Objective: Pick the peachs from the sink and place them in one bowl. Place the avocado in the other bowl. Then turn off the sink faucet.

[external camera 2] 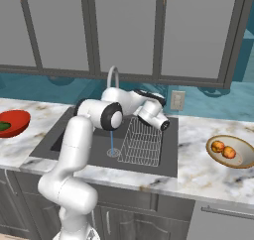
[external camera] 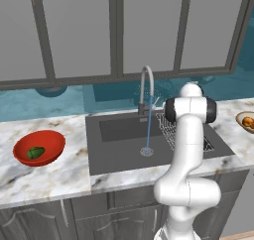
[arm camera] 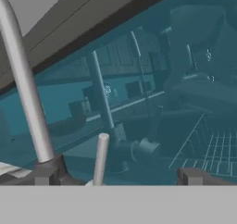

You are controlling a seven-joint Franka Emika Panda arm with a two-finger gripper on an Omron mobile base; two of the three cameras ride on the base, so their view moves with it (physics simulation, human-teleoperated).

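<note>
The sink faucet [external camera: 145, 88] stands at the back edge of the sink [external camera: 119, 150], centre of the left base view, with a thin stream of water [external camera: 149, 130] falling to the drain [external camera: 146, 151]. In the hand view its silver neck [arm camera: 25, 89] rises along the left side and its small lever [arm camera: 101, 158] stands upright at bottom centre, between the two dark fingertips. The gripper [arm camera: 115, 177] is spread wide, one tip [arm camera: 44, 174] against the faucet base, the other [arm camera: 192, 176] well to the right; whether either touches the lever is hard to tell.

At right in the right base view, two peachs [external camera 2: 223, 149] lie in the tan bowl [external camera 2: 245, 157] on the counter [external camera 2: 198, 174], well apart from the sink rim. At left in the left base view, the avocado [external camera: 35, 152] sits in the red bowl [external camera: 52, 140]. A wire rack [external camera 2: 144, 145] takes up the basin's right half; the left half is open.
</note>
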